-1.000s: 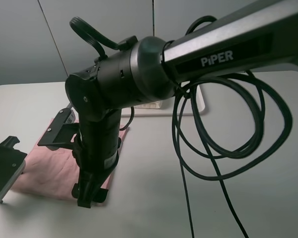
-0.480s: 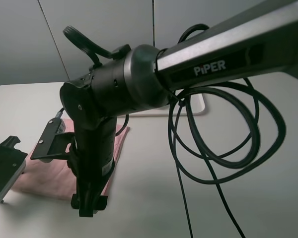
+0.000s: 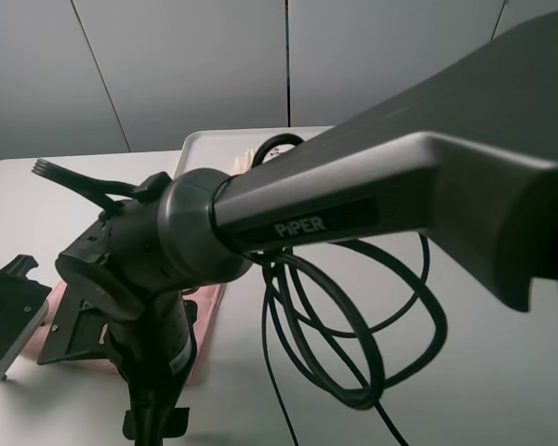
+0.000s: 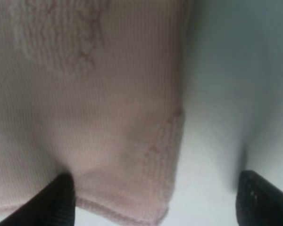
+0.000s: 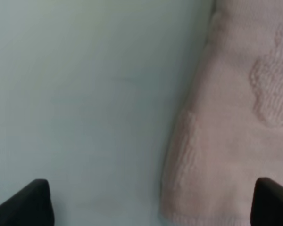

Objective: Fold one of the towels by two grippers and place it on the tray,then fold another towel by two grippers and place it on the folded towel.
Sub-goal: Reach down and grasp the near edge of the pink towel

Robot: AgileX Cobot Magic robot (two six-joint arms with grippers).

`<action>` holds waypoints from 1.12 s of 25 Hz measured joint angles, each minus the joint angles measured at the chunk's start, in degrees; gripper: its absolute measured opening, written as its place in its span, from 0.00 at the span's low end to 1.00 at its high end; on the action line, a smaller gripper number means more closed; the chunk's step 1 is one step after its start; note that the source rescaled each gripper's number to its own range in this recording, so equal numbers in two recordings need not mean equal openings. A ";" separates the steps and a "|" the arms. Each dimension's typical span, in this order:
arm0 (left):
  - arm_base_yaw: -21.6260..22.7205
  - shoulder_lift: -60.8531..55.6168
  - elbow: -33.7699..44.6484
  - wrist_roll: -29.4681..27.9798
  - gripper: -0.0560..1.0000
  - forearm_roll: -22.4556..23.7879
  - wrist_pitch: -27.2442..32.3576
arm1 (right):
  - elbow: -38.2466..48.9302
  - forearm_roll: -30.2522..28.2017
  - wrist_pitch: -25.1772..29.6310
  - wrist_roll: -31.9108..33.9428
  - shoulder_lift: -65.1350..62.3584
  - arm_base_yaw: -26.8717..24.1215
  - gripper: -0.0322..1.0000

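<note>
A pink towel (image 3: 209, 307) lies flat on the white table at the front left, mostly hidden by my right arm. In the left wrist view the towel's corner (image 4: 108, 117) lies between the open fingers of my left gripper (image 4: 155, 202), with one fingertip (image 4: 61, 200) over the cloth and the other over bare table. In the right wrist view my right gripper (image 5: 148, 205) is open just above another corner of the towel (image 5: 236, 132). My left gripper (image 3: 5, 321) sits at the towel's left side. My right gripper (image 3: 153, 423) hangs over its front edge.
A white tray (image 3: 205, 141) stands at the back of the table, with something cream-coloured (image 3: 248, 163) showing on it behind my right arm. A black cable loop (image 3: 353, 325) hangs from the right arm over the middle of the table.
My right arm has swung left and toward the front, lowering its gripper over the towel's front edge. It now hides more of the towel. My left gripper has not moved.
</note>
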 joint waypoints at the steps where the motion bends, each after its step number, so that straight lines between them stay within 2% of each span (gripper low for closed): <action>1: 0.00 0.00 0.00 0.00 0.91 0.00 0.00 | -1.05 -0.10 1.01 0.40 0.50 0.00 0.89; 5: 0.00 0.00 0.00 0.00 0.91 0.00 0.00 | -3.74 -0.10 4.22 1.34 2.82 0.00 0.87; 10: 0.00 0.00 0.00 0.10 0.91 0.00 0.00 | -4.20 -0.10 5.02 1.80 4.70 0.00 0.87; 14: 0.00 0.00 0.00 0.10 0.91 0.00 0.00 | -4.28 -0.50 5.02 2.23 4.81 0.00 0.81; 16: 0.00 0.00 0.00 0.10 0.91 0.00 0.00 | -4.28 -0.91 4.75 2.47 4.92 0.00 0.73; 19: 0.00 0.00 0.00 0.10 0.91 0.00 0.00 | -4.45 -3.11 3.93 4.07 5.28 0.00 0.56; 26: 0.00 0.09 0.00 0.10 0.91 0.00 0.00 | -4.78 -8.22 2.88 11.93 5.69 0.00 0.08; 28: 0.00 0.09 0.00 0.10 0.91 0.00 0.00 | -4.78 -8.88 2.88 12.49 5.69 0.00 0.04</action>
